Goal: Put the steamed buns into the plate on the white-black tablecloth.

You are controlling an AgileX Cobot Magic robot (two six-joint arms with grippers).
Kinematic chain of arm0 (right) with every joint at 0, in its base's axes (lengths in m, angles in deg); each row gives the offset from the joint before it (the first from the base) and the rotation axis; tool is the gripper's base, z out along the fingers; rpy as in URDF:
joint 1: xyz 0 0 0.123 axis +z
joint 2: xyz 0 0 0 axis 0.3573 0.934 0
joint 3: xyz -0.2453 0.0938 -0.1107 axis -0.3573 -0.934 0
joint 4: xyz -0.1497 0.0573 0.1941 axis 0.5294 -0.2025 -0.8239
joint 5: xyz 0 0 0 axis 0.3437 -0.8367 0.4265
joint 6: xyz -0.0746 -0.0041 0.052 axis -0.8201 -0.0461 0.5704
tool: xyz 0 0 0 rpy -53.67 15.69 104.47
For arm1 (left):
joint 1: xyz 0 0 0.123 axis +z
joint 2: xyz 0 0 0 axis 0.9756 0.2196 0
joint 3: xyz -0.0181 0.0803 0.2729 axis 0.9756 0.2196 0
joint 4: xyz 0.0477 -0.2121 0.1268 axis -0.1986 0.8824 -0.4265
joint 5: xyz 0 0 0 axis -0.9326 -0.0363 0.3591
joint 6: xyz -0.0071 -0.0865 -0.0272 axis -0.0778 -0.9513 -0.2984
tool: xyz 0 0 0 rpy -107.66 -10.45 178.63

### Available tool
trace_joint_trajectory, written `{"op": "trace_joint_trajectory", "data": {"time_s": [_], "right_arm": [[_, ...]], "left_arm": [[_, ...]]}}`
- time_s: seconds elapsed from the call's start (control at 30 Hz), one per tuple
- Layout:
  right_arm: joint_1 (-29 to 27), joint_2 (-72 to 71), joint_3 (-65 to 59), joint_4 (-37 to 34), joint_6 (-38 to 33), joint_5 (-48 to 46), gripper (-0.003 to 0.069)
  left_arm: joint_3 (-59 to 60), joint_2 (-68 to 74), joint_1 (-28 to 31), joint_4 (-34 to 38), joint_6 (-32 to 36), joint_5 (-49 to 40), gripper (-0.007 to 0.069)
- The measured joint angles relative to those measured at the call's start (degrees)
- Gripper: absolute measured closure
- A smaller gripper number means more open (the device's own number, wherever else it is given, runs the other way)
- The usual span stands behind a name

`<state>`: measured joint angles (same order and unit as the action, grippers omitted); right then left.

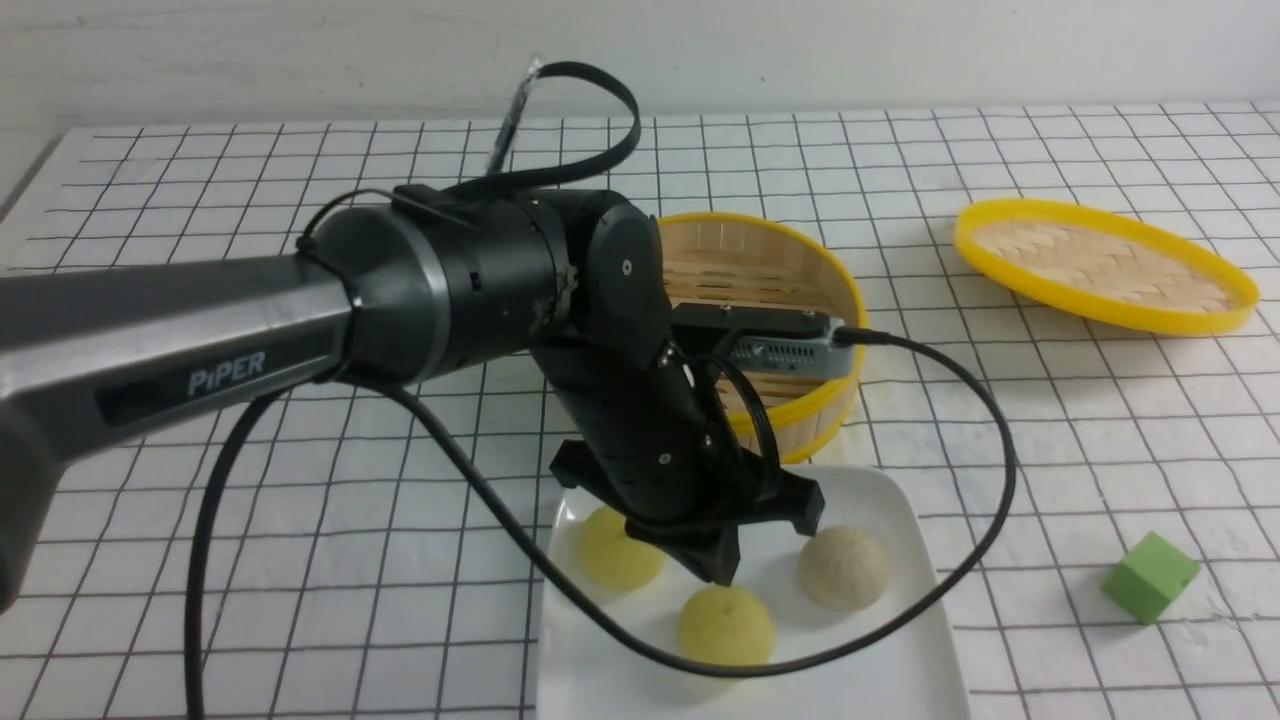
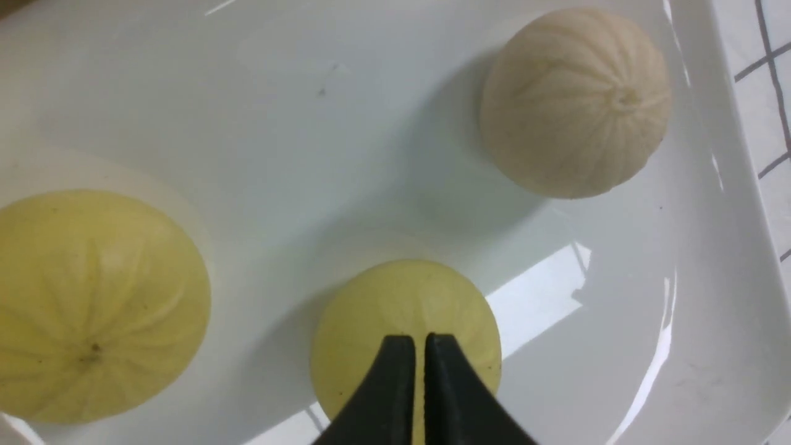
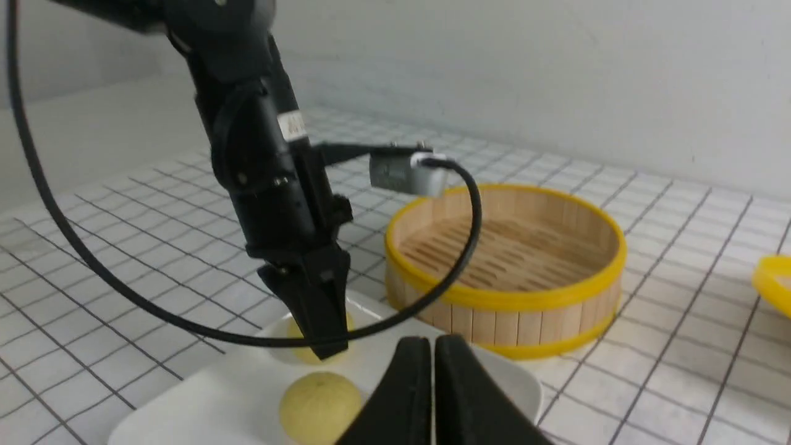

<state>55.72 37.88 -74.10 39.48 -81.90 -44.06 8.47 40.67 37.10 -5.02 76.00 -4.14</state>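
Three steamed buns lie on the white square plate (image 1: 925,640) on the white-black tablecloth (image 1: 1050,420): a pale yellow one (image 1: 620,550), a second pale yellow one (image 1: 725,625) and a beige-grey one (image 1: 843,567). My left gripper (image 1: 722,575) points down just above the plate between them, shut and empty. The left wrist view shows its shut tips (image 2: 419,339) over a yellow bun (image 2: 401,303), with the other yellow bun (image 2: 93,303) and the beige bun (image 2: 575,102) apart on the plate (image 2: 309,123). My right gripper (image 3: 431,342) is shut and empty, off to the side of the plate (image 3: 204,408).
An empty yellow-rimmed bamboo steamer (image 1: 760,290) stands just behind the plate. Its woven lid (image 1: 1100,265) lies at the far right. A green cube (image 1: 1150,577) sits right of the plate. The left arm's black cable (image 1: 990,450) loops over the plate's near side.
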Motion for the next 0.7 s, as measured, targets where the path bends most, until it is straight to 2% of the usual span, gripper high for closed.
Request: {"op": "trace_joint_trajectory", "data": {"time_s": [0.03,0.13,0.7], "right_arm": [[0.0,1.09,0.0,2.15,3.95,0.28,0.0626],[0.0,1.65,-0.01,5.38,7.2,1.05,0.0624],[0.0,1.65,-0.06,6.43,7.7,1.17,0.0602]], "left_arm": [[0.0,0.0,0.0,0.0,0.0,0.0,0.057],[0.0,0.0,0.0,0.0,0.0,-0.1,0.057],[0.0,0.0,0.0,0.0,-0.05,-0.16,0.0566]]}}
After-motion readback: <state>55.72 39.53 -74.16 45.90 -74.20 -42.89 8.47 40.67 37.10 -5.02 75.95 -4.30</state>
